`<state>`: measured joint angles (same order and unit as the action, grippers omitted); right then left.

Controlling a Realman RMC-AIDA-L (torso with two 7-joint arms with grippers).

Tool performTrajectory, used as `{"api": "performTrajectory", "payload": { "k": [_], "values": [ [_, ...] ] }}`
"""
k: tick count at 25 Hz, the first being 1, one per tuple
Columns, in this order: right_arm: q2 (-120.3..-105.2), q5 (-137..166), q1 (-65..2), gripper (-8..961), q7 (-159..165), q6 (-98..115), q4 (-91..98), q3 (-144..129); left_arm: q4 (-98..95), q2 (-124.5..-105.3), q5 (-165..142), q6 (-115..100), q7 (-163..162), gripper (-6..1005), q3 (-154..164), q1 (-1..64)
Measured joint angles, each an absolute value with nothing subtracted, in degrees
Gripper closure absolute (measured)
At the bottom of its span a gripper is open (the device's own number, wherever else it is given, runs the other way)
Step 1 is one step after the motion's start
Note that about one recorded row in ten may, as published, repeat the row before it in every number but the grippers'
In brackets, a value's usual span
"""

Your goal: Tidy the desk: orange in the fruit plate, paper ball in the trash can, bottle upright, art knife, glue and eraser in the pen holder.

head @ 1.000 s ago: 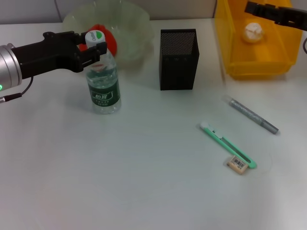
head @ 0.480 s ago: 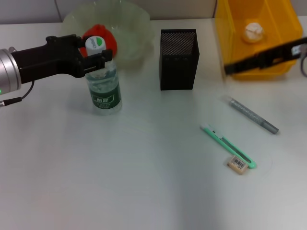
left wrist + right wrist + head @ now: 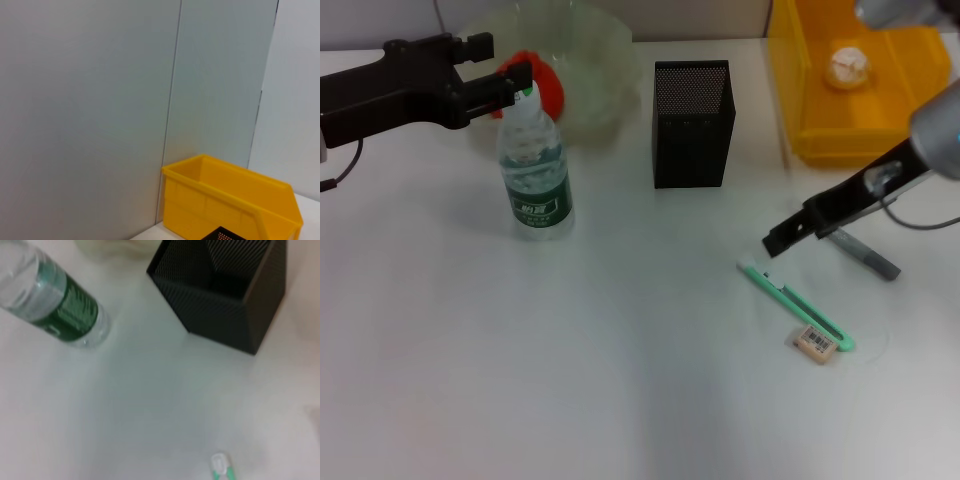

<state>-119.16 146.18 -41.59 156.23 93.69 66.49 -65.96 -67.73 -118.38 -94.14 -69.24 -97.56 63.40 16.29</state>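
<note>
The water bottle (image 3: 533, 170) stands upright on the desk; it also shows in the right wrist view (image 3: 55, 305). My left gripper (image 3: 498, 58) is open, just above and behind its cap, not touching it. The orange (image 3: 548, 85) lies in the glass fruit plate (image 3: 600, 60). The paper ball (image 3: 847, 68) lies in the yellow trash bin (image 3: 840, 140). The green art knife (image 3: 795, 300), the eraser (image 3: 815, 343) and the grey glue pen (image 3: 865, 255) lie on the desk. My right gripper (image 3: 780, 240) hovers over the knife's far tip (image 3: 220, 467).
The black mesh pen holder (image 3: 692, 122) stands between plate and bin, and shows in the right wrist view (image 3: 225, 290). The left wrist view shows a wall and the yellow bin (image 3: 235, 200).
My left gripper has let go of the bottle cap and drawn up and back. My right arm has swung down from over the yellow bin to the knife's far end.
</note>
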Motion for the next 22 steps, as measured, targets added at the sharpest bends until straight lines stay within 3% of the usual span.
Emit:
{"api": "performTrajectory", "payload": {
  "k": [17, 22],
  "values": [
    [-119.49, 148.94, -50.82, 299, 158.64, 82.93, 50.14, -78.54, -67.31, -118.57, -92.29, -68.99, -95.13, 395, 61.60, 15.42],
    [-119.56, 148.85, -51.61, 395, 159.11, 81.20, 48.97, -80.07, -66.76, -118.53, -91.26, -68.75, -93.71, 395, 60.75, 15.02]
  ]
}}
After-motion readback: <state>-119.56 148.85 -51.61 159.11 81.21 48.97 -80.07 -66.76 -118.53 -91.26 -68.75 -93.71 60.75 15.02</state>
